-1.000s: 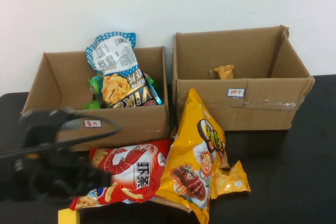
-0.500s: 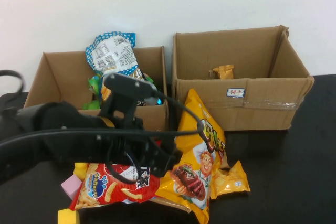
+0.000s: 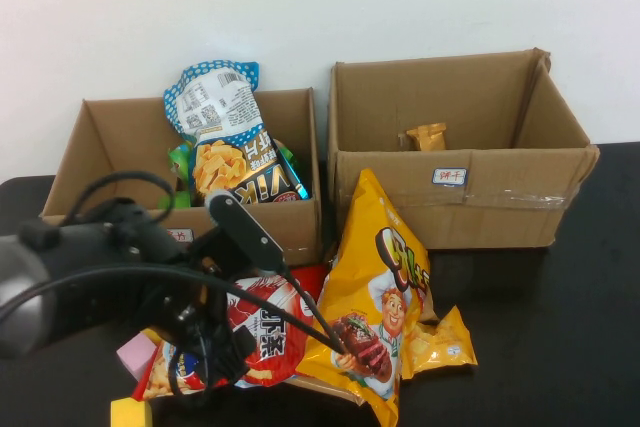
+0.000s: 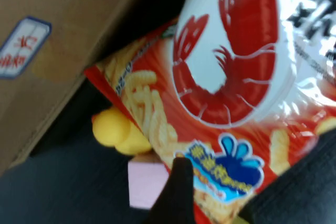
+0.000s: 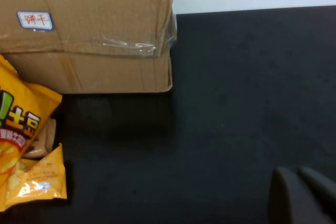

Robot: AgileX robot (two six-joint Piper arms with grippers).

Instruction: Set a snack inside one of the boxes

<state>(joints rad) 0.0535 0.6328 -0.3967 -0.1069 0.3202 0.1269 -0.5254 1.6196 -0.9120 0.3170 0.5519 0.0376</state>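
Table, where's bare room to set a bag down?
Free: the black table right of the yellow bag, in front of the right box. Crowded: front left, where the left claw hangs over the red bag. The right claw sits to the side of that bare patch.

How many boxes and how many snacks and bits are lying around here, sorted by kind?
Cardboard boxes: 2, left box and right box.
Big snack bags on the table: 2, red shrimp-stick bag and yellow bag.
Small yellow packet by the yellow bag: 1.
Bags standing in the left box: 1 clearly visible, blue-white chip bag.
Small blocks: 2, pink and yellow.
Total: more than 8, with the yellow duck and the packet in the right box.
Left gripper hovers over the red bag; right gripper sits aside.
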